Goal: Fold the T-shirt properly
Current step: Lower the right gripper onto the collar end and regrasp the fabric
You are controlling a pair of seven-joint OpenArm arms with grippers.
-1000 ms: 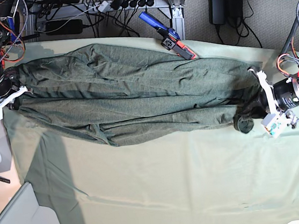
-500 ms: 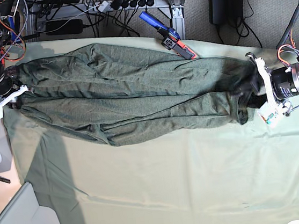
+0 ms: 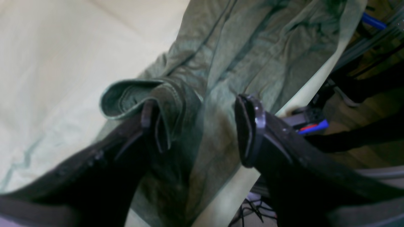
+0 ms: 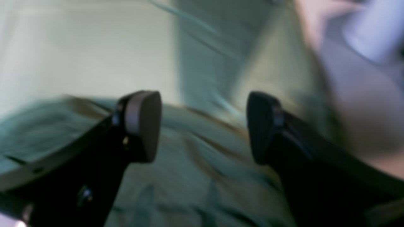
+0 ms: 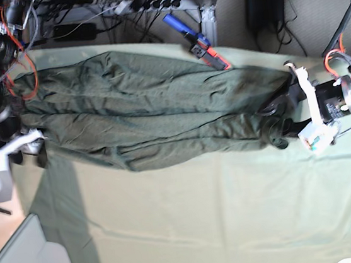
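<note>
pale mint-green table cloth (image 5: 192,218) covers the whole work surface, with cables and power bricks crowding the floor past its far edge. on it the t-shirt (image 5: 154,111) lies gathered into a long, wrinkled band, its long axis running from one arm to the other along the far half of the cloth; the near half is bare.

take the t-shirt as your landmark. at its end on the base view's right sits your left gripper (image 3: 197,129), fingers spread, with the rolled hem curling against the inner face of one finger (image 3: 146,115) and the fabric passing between both; nothing is pinched. at the opposite end, your right gripper (image 4: 203,126) also stands with fingers apart, above the fabric edge; that view is blurred, so you cannot tell whether it touches.

each arm is nearest its own end of the band, so the fabric stretches away from either set of fingers toward the other. a blue and red tool (image 5: 197,40) rests just beyond the t-shirt's far edge.
</note>
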